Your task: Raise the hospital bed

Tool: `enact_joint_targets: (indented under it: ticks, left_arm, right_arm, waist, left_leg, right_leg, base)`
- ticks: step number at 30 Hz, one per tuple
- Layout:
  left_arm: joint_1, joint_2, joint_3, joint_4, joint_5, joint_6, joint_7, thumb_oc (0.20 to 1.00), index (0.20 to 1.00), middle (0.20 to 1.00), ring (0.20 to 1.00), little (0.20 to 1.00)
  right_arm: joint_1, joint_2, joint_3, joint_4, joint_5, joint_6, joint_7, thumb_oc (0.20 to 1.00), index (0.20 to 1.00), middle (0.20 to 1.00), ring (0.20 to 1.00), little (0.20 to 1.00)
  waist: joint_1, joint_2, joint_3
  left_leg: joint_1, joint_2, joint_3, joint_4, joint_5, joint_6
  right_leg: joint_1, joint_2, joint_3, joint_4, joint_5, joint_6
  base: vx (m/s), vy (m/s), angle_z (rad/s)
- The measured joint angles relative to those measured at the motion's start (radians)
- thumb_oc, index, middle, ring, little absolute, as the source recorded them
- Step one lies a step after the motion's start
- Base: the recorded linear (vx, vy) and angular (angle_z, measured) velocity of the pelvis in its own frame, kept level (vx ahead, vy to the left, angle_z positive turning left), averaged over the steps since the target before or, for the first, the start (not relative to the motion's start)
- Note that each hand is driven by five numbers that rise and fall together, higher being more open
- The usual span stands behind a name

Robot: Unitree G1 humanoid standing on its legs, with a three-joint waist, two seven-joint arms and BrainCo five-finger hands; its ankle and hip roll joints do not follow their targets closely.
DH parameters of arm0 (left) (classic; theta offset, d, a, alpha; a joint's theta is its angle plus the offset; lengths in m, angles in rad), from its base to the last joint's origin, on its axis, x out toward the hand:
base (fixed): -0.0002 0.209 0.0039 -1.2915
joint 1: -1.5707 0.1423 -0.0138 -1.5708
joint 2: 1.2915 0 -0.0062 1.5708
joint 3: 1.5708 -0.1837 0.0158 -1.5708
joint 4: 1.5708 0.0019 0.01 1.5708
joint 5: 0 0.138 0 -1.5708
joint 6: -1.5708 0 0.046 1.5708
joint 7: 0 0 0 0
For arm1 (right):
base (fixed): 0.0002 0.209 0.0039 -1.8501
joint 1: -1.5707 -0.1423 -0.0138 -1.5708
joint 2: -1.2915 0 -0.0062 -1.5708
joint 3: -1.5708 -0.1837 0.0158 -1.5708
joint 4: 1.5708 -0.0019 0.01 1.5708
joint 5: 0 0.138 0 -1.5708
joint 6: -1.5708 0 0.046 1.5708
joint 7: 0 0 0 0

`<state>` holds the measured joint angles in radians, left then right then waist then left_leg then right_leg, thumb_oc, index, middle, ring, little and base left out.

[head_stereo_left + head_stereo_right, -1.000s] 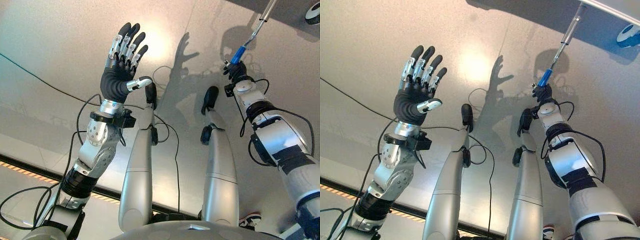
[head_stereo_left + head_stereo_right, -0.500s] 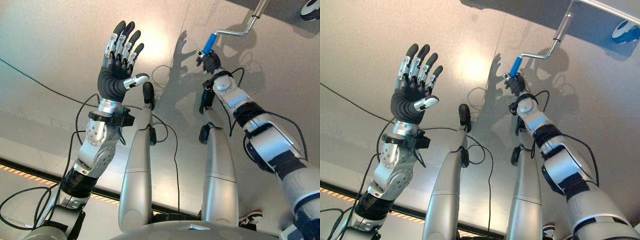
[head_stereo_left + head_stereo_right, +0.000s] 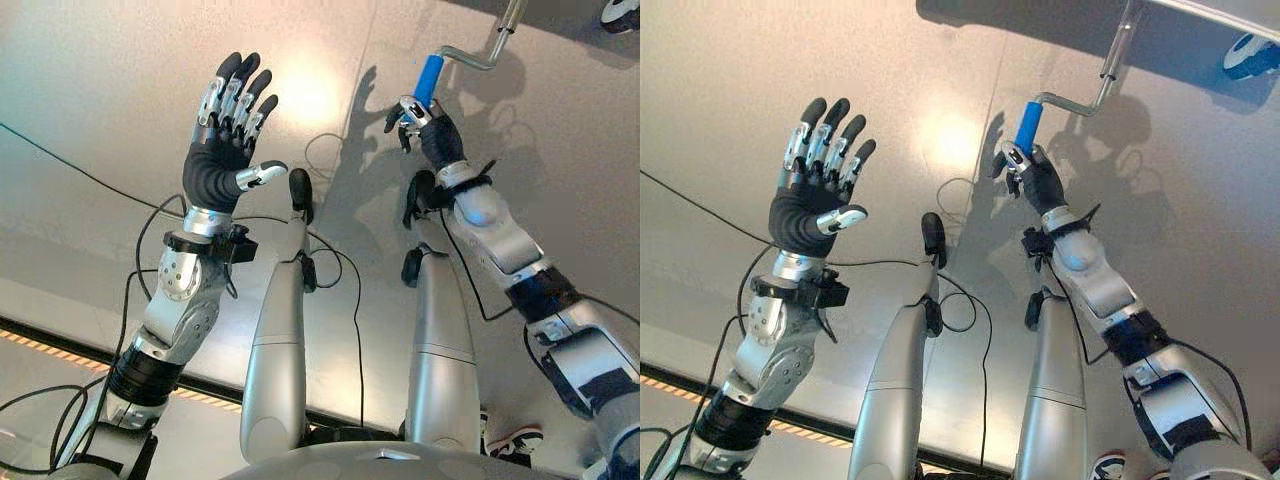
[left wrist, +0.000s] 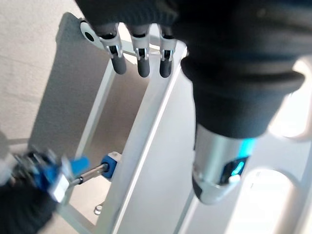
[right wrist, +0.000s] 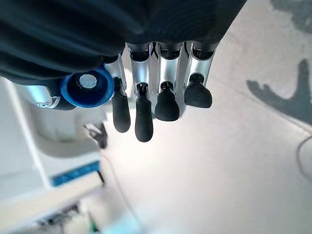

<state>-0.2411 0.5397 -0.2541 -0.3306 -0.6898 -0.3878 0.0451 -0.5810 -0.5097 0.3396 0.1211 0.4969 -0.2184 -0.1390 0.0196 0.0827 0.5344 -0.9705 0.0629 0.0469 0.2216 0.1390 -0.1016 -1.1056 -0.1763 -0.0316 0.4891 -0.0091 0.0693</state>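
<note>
Two hands in view over grey floor (image 3: 100, 90). Right hand (image 3: 430, 125) is curled round the blue grip (image 3: 430, 72) of the bed's crank handle (image 3: 1080, 105), grip sticking out past the fingers; right wrist view shows the blue grip end (image 5: 87, 87) sitting in the palm beside the thumb, fingers (image 5: 165, 102) bent forward past it, so it has hold but not a tight fist. Silver crank rod (image 3: 505, 20) bends up from the grip toward the bed frame edge (image 3: 1210, 10) at the far side. Left hand (image 3: 222, 150) is raised well apart from the crank, fingers straight and spread, thumb out, holding nothing, touching nothing. Left wrist view looks past its fingers (image 4: 141, 61) at the white bed frame (image 4: 146, 131) and the blue grip (image 4: 73, 165) in the right hand
</note>
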Motion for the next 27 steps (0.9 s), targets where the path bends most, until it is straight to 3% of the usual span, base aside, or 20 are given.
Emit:
enact_joint_targets:
  ticks: [5, 14, 18, 23, 27]
  left_arm:
    - [0.023, 0.0, 0.004, -0.001, 0.0, -0.001, -0.04, 1.0, 1.0, 1.0, 1.0, 1.0]
    - [0.053, -0.012, 0.056, -0.014, -0.001, 0.0, -0.072, 1.0, 1.0, 1.0, 1.0, 1.0]
    - [0.056, -0.023, 0.078, -0.029, -0.001, 0.0, -0.074, 1.0, 1.0, 1.0, 1.0, 1.0]
    - [0.057, -0.025, 0.084, -0.051, -0.001, 0.0, -0.074, 1.0, 1.0, 1.0, 1.0, 1.0]
    - [0.061, -0.019, 0.088, -0.065, -0.001, 0.0, -0.071, 1.0, 1.0, 1.0, 1.0, 1.0]
  right_arm:
    - [0.078, 0.067, -0.08, -0.042, 0.109, -0.044, 0.043, 0.2, 0.2, 0.2, 0.2, 0.2]
    - [0.193, 0.122, -0.186, -0.068, 0.125, -0.097, 0.029, 0.2, 0.2, 0.2, 0.2, 0.2]
    - [0.201, 0.154, -0.241, -0.048, 0.122, -0.105, -0.029, 0.2, 0.2, 0.2, 0.2, 0.2]
    - [0.201, 0.148, -0.268, -0.013, 0.07, -0.107, -0.102, 0.2, 0.2, 0.2, 0.2, 0.2]
    - [0.203, 0.113, -0.273, 0.049, -0.112, -0.106, -0.203, 0.2, 0.2, 0.2, 0.2, 0.2]
  waist:
    - [-0.007, 0.0, 0.0]
    - [-0.037, -0.005, 0.002]
    - [-0.062, -0.01, 0.003]
    - [-0.063, -0.017, 0.005]
    - [-0.066, -0.042, 0.005]
  left_leg:
    - [0.021, -0.005, 0.007, -0.023, 0.002, 0.003]
    - [0.057, -0.012, 0.009, -0.035, -0.002, 0.01]
    - [0.067, -0.012, 0.014, -0.034, -0.004, 0.014]
    - [0.077, -0.013, 0.024, -0.035, -0.009, 0.02]
    - [0.084, -0.015, 0.032, -0.036, -0.014, 0.027]
  right_leg:
    - [0.012, 0.0, 0.012, -0.012, -0.001, 0.005]
    - [0.058, -0.003, 0.015, -0.045, 0.004, 0.017]
    - [0.072, -0.002, 0.02, -0.059, 0.014, 0.022]
    - [0.093, -0.002, 0.025, -0.087, 0.025, 0.029]
    - [0.109, -0.003, 0.03, -0.112, 0.035, 0.036]
  base:
    - [0.0, -0.013, -0.01]
    - [0.0, -0.028, 0.0]
    - [0.0, -0.017, -0.02]
    - [0.0, -0.016, -0.03]
    - [0.0, -0.009, -0.02]
